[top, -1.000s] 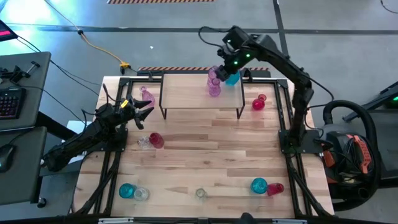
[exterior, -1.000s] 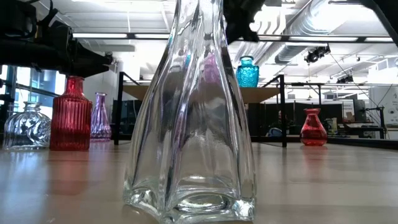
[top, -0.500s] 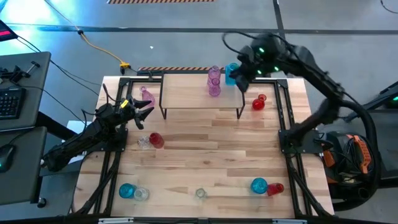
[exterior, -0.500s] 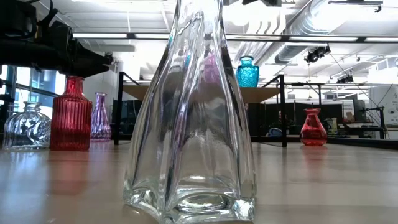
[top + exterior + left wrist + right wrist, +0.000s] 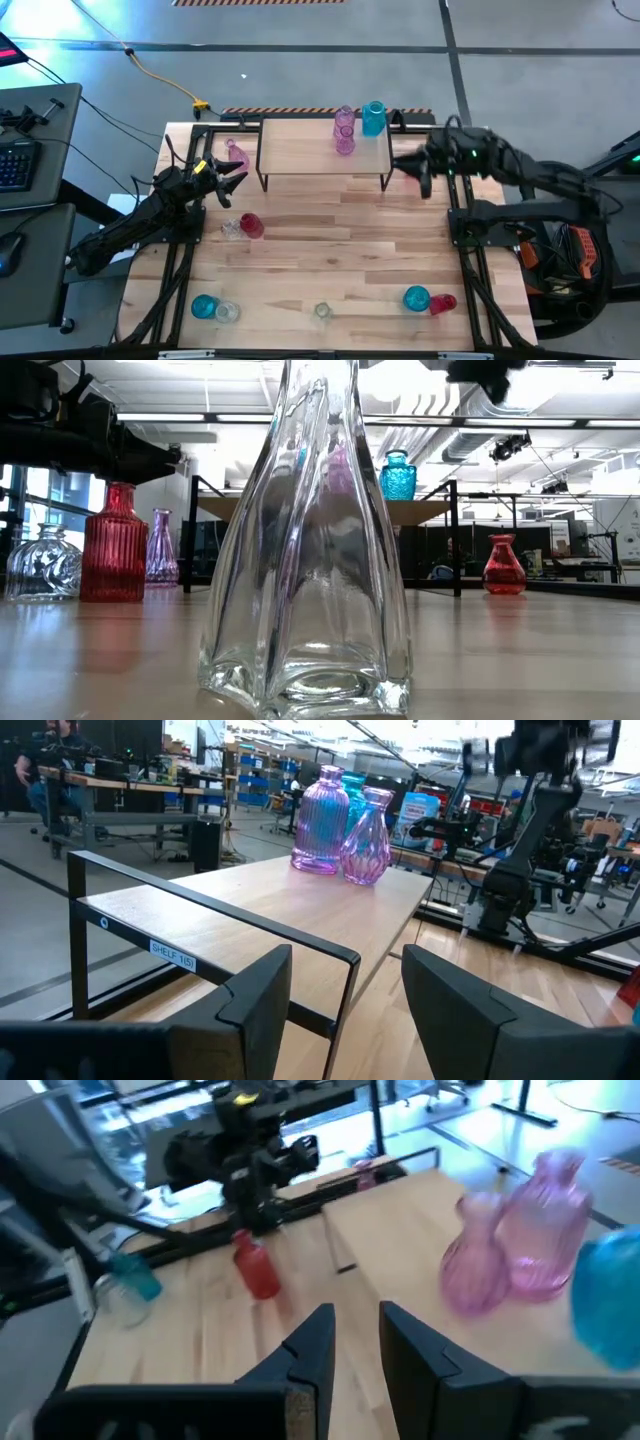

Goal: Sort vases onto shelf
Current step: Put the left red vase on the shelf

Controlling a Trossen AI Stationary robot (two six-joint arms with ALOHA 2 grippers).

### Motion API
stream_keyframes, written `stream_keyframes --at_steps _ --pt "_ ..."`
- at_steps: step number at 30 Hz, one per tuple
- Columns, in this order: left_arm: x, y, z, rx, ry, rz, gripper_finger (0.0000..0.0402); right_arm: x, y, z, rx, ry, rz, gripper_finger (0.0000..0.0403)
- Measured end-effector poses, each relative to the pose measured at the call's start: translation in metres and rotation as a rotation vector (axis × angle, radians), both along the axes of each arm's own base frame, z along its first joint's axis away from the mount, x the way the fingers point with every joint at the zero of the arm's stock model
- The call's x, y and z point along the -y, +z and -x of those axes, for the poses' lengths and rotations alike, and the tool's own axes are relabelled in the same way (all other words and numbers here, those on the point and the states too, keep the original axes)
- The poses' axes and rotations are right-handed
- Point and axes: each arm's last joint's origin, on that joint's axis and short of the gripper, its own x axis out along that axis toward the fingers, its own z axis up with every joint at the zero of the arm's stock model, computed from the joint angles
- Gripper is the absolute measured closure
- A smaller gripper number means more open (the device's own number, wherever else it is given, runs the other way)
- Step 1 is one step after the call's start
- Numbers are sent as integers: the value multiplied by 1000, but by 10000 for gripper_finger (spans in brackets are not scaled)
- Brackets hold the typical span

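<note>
We find the right gripper [image 5: 418, 170] empty, jaws parted narrowly, beside the shelf [image 5: 300, 150], whose teal vase [image 5: 373, 118] and two pink vases [image 5: 344, 132] stand beyond those jaws, while the left gripper [image 5: 232, 176] waits, jaws released.

Arms: two, dark, built of jointed segments with rounded housings.
Left arm [image 5: 140, 222]: matte black, a small yellow mark near the wrist, thin black cables trailing beside it.
Right arm [image 5: 520, 175]: black, green indicator lights glowing near the wrist.
Fingers [image 5: 250, 1005]: broad, flat, dark wedge-shaped plates with angled edges.
</note>
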Motion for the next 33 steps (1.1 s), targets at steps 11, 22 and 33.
stream_keyframes --at_steps 11,22,33 --pt "0 0 0 0 0 0 218 -23 -80 34 177 107 -23 341" --pt "0 0 0 0 1 0 218 -28 -103 40 137 137 -83 341" --pt "0 0 0 -2 1 -5 218 -28 -108 41 91 112 -162 341"
